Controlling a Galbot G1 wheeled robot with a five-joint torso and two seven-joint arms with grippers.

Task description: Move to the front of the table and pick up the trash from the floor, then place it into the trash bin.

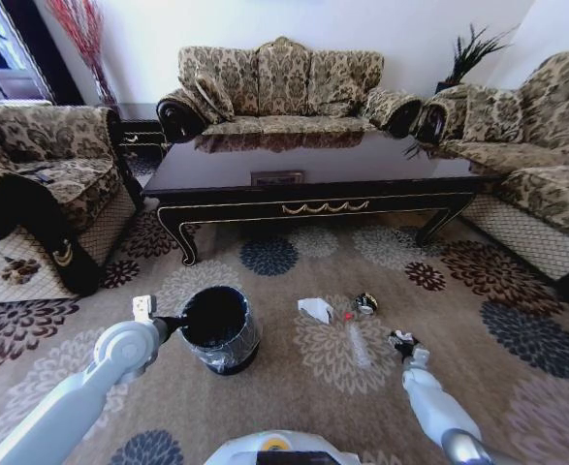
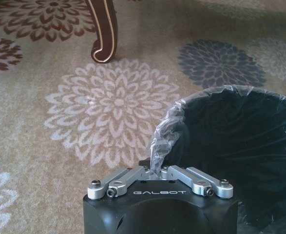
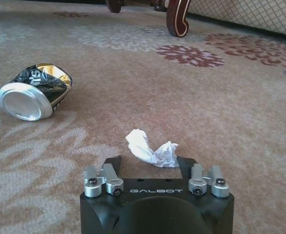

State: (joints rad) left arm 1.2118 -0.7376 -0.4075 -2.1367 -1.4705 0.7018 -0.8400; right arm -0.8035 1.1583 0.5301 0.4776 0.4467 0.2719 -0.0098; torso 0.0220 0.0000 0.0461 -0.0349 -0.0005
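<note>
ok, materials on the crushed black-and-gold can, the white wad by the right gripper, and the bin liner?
Crushed black-and-gold can: thin metal, probably aluminium; bright silver end, dented printed wall.
White wad: looks like crumpled tissue or paper, matte, soft folds.
Liner of the round black bin: clear thin plastic film, glossy wrinkles over the rim.

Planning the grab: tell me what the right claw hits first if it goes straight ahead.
The white tissue, lying on the carpet right between the open fingers of the right claw. The crushed can sits off to one side, out of that line.

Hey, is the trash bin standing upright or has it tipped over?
Upright. The trash bin sits on the carpet with its mouth facing up, and the left gripper pinches its clear liner at the rim.
</note>
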